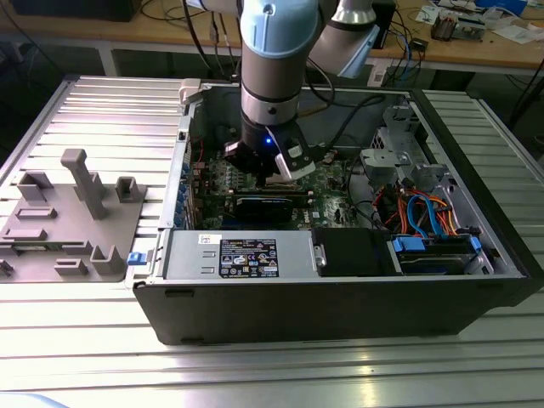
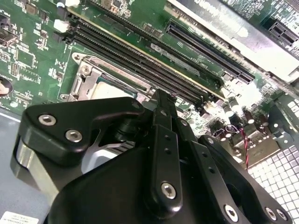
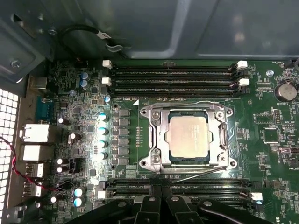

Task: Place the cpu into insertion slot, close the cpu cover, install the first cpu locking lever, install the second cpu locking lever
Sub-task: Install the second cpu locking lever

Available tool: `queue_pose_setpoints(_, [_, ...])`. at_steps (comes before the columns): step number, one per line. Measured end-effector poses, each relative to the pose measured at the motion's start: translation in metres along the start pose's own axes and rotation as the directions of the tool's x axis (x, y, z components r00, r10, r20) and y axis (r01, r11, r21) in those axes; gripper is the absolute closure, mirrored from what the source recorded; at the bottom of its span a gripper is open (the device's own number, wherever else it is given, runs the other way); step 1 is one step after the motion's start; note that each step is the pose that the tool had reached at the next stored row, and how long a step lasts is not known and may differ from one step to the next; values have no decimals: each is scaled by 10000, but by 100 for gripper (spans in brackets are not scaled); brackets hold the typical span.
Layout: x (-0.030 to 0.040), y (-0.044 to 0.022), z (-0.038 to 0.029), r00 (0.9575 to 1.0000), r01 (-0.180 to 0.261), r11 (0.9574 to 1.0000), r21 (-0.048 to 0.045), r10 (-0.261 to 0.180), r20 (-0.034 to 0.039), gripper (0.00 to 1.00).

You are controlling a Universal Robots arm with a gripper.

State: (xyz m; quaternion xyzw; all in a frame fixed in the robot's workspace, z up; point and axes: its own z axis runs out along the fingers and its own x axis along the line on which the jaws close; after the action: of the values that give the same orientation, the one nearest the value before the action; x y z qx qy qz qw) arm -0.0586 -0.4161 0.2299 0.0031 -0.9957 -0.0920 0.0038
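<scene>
The silver-grey square cpu (image 3: 188, 136) sits seated in the metal-rimmed insertion slot (image 3: 223, 151) at the frame's centre, the thin silvery cpu cover (image 3: 158, 135) closed around it. The black gripper (image 3: 161, 198) hangs at the lower edge, beside the thin wire locking lever (image 3: 198, 173), likely there to work it; its fingers are closed together.

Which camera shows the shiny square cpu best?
The first wrist view: the cpu faces the camera whole, sitting in its socket with the metal cover framing it. In the second wrist view, the gripper's black body hides most of the cpu. In the exterior view, the arm hangs over that spot.
</scene>
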Motion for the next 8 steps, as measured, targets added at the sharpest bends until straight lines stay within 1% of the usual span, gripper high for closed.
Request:
queue_pose_setpoints(1, [0,-1,1,10000,-4,10000,-3,4,-23,89])
queue_pose_setpoints(2, [1,-3,11,10000,-15,10000,-8,15,-81,89])
queue_pose_setpoints(3, [1,-8,35,9999,-21,10000,-11,20,-116,89])
queue_pose_setpoints(4, [1,-14,41,9999,-21,10000,-32,20,-127,89])
queue_pose_setpoints(7, [2,-21,56,9999,-23,9999,-121,22,-126,89])
queue_pose_setpoints(8, [2,-21,56,9999,-24,9999,-122,22,-127,89])
